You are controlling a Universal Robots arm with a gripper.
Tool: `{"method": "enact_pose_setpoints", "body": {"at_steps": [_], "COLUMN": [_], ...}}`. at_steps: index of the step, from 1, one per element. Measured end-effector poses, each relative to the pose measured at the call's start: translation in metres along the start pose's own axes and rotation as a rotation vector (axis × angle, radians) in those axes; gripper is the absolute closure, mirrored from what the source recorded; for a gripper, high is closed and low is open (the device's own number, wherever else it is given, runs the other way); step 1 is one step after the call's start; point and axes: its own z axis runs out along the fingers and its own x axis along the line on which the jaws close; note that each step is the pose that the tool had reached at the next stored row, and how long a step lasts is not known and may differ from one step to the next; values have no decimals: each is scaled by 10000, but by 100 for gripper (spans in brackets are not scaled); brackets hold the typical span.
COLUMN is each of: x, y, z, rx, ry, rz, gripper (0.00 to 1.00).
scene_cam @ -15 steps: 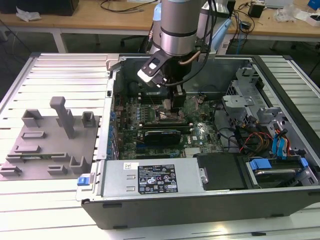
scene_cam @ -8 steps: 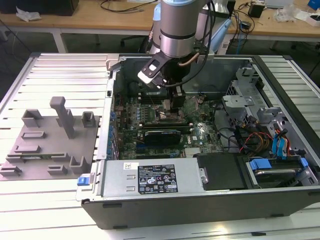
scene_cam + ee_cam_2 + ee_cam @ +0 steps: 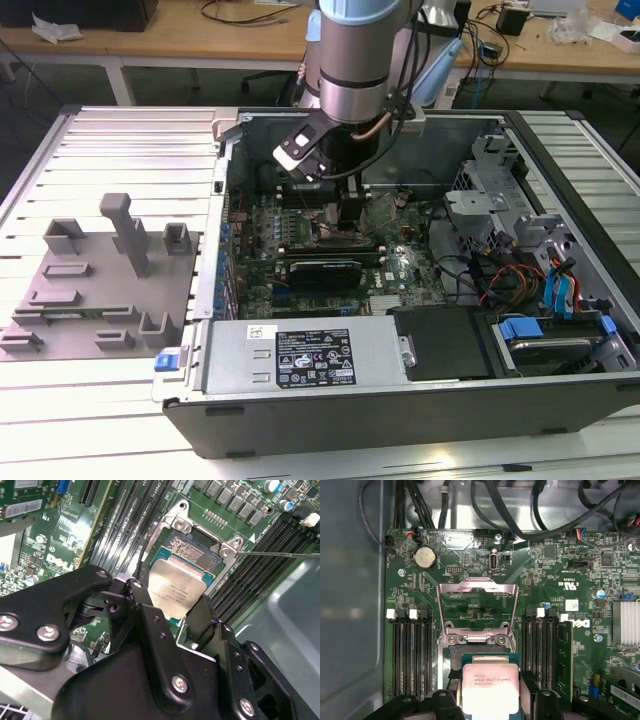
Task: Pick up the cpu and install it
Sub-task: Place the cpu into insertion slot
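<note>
Our hand (image 3: 172, 605) grips the cpu (image 3: 175, 582) by two opposite edges, over the open socket (image 3: 192, 547); we should hold it level, square to the socket, corners matched, never forced.

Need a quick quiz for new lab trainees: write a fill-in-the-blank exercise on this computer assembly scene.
1. The gripper holds the shiny silver square cpu between its black ____.
2. The hinged metal socket cover stands ____.
3. The flat circuit board beneath is coloured ____.
4. The grey plastic fixture plate lies to the exterior view's ____ of the dark computer case.
Missing words: fingers; open; green; left.
</note>
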Motion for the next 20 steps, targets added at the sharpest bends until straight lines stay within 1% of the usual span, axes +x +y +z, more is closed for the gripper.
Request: {"method": "enact_pose_setpoints", "body": {"at_steps": [8,12,16,20], "x": [45,50,51,78], "y": [-5,-7,-9,-9], "z": [123,169,201,210], "rx": [1,1,-3,-3], "ry": [0,3,11,12], "rz": [-33,-108,-283,-315], "gripper": [45,45,45,45]}}
